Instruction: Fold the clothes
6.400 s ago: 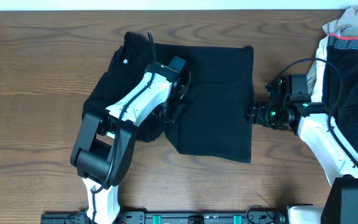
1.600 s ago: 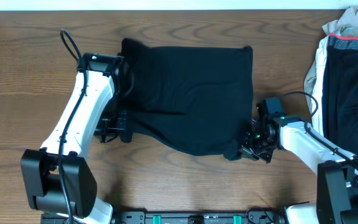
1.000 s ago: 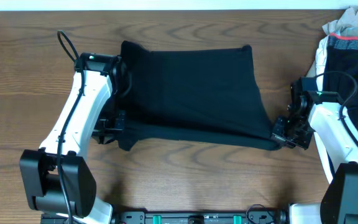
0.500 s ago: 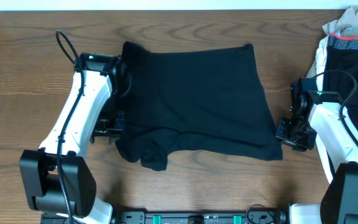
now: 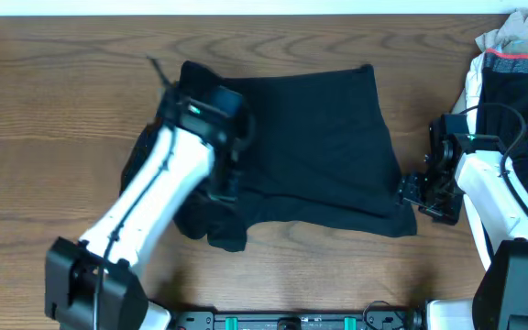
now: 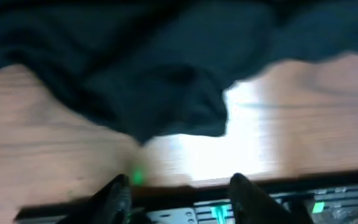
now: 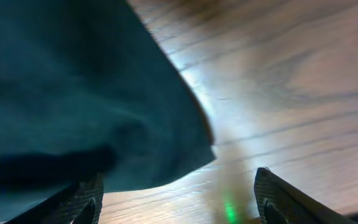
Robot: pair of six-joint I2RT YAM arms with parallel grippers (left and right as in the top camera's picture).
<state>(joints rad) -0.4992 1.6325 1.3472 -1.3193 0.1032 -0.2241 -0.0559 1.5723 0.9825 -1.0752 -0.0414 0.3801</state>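
Observation:
The black T-shirt (image 5: 319, 137) lies spread on the wooden table, its lower left corner bunched up (image 5: 218, 229). My left arm reaches over the shirt's left part, and the left gripper (image 5: 223, 188) is above the cloth. In the blurred left wrist view its fingers (image 6: 179, 193) are open and empty, with the bunched shirt edge (image 6: 135, 74) ahead of them. My right gripper (image 5: 409, 191) sits at the shirt's lower right corner. In the right wrist view it (image 7: 179, 199) is wide open, with the shirt corner (image 7: 73, 93) lying just ahead on the table.
A pile of other clothes (image 5: 511, 82), black, white and grey with a red band, lies at the right edge behind the right arm. A dark rail (image 5: 291, 321) runs along the table's front edge.
Both grippers let go of the shirt's front edge, which dropped to the table and bunched at the lower left. My left arm then swung right, over the shirt. The right arm has moved right and toward the front.

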